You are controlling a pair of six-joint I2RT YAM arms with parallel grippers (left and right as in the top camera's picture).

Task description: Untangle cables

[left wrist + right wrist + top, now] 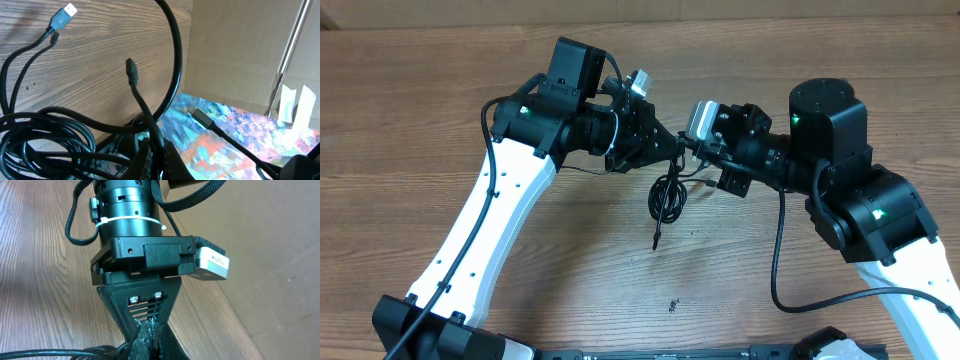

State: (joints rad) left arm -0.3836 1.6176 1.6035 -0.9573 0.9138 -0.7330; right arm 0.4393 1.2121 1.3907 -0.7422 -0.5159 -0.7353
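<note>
The cables are a small bundle of thin black cords hanging in loops under the spot where both grippers meet, with one loose end dangling above the table. My left gripper is shut on one black cord that runs up between its fingers. A silvery USB plug and a small black plug dangle in front of it. My right gripper is shut tip to tip against the left one, and cords enter at its left side.
The wooden table spreads all round. A cardboard wall stands along the far edge. A small dark speck lies on the near part of the table. Thick black arm wires loop beside the right arm.
</note>
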